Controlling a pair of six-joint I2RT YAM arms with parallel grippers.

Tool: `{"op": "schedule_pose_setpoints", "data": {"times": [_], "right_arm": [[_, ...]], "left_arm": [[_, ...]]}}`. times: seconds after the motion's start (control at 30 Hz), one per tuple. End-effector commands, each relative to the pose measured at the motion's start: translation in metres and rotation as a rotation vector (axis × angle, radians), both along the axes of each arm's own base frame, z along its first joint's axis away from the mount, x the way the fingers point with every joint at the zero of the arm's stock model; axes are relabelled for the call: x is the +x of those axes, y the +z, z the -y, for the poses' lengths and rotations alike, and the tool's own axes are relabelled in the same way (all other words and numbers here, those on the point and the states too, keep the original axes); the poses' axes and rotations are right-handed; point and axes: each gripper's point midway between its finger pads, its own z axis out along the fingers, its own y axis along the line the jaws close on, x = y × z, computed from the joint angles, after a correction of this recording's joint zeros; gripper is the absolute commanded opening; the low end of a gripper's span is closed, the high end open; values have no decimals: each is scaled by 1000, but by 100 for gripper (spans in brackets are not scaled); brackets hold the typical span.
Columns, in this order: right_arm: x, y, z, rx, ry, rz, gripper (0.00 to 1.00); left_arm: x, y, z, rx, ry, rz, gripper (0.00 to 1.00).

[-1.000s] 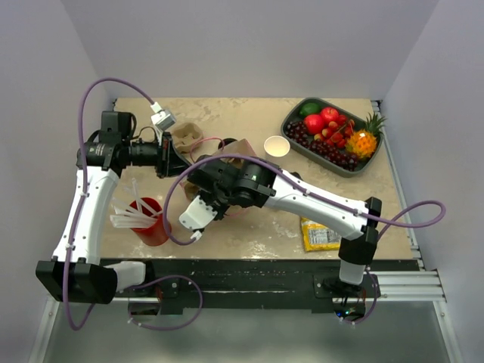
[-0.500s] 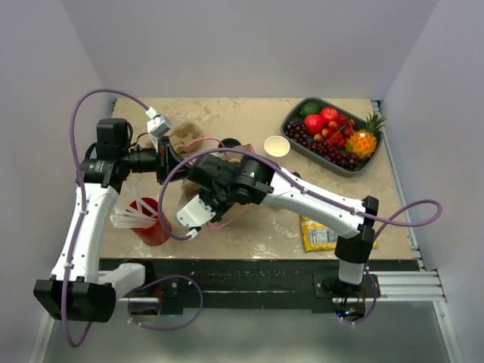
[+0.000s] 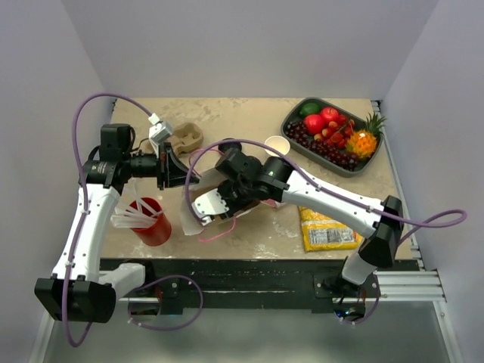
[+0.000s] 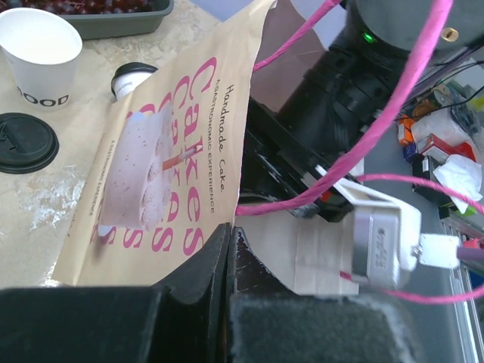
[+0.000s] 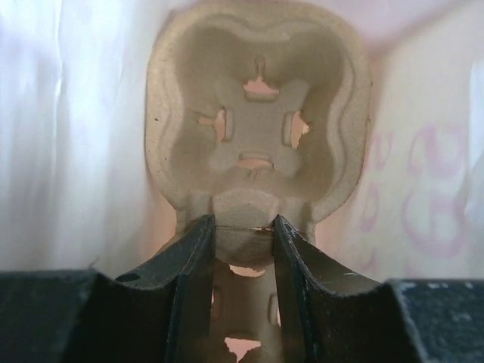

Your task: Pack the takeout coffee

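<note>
Takeout coffee (image 4: 134, 78) on the tabletop (image 3: 249, 113), toward the far edge and about the middle, seen only from the left wrist. Half hidden there behind the top edge of the paper bag (image 4: 174, 189). Covered from above by the right arm. Near it, an open white cup (image 4: 38, 51) with no lid. A little nearer, a black lid (image 4: 26, 142) lying flat by itself. Not touching either one.

Paper bag in the middle of the tabletop, brown with pink words and a cake picture. Left gripper (image 4: 229, 246) with jaws pressed tight together, pinching the bag's edge. Right gripper (image 5: 243, 227) deep inside the bag, jaws partway apart and pinching the middle tab of a cardboard cup holder (image 5: 257, 136). Pale bag walls all around it. Pink cord (image 4: 295, 200) running across the bag's mouth.

Farther out: another cardboard holder (image 3: 187, 137) toward the far left corner. Red cup (image 3: 153, 223) with white straws by the near left edge. Yellow packet (image 3: 325, 231) by the near right edge. Grey tray (image 3: 349, 171) of fruit in the far right corner.
</note>
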Motion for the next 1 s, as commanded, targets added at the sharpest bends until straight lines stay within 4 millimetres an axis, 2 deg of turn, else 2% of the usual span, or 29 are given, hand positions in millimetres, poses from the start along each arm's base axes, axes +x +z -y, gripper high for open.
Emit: {"op": "schedule_pose_setpoints", "data": {"times": [0.0,0.17,0.2,0.23,0.33,0.5,0.57,0.6,0.67,0.73,0.83,0.97], "right_arm": [[-1,12,-17,195,-6,-19,0],[3,-6,-16,135,-28,-25,0],[7,-1,-19,127,-32,-19,0],[8,-8,-21,91,-19,-31,0],[5,-7,-22,54,26,-43,0],[-8,15,-31,61,97,-53,0],[-20,17,-26,30,96,-109,0],[-22,28,-27,50,90,-116,0],[-35,35,-23,51,102,-166,0],[-42,34,-20,42,132,-185,0],[-42,26,-22,46,165,-179,0],[-30,8,-23,55,176,-206,0]], "left_arm": [[-15,23,4,-49,-69,79,0],[-14,32,5,-61,-39,9,0],[-14,31,5,-64,-34,-11,0],[-17,25,6,-76,-41,-50,0],[-23,20,8,-109,-46,-140,0],[-28,25,10,-162,-84,-297,0],[-29,28,10,-163,-81,-349,0],[-30,36,10,-164,-82,-345,0],[-34,40,10,-176,-93,-425,0],[-36,42,10,-187,-101,-477,0],[-27,33,8,-190,-76,-554,0],[-1,8,2,-202,-23,-638,0]]}}
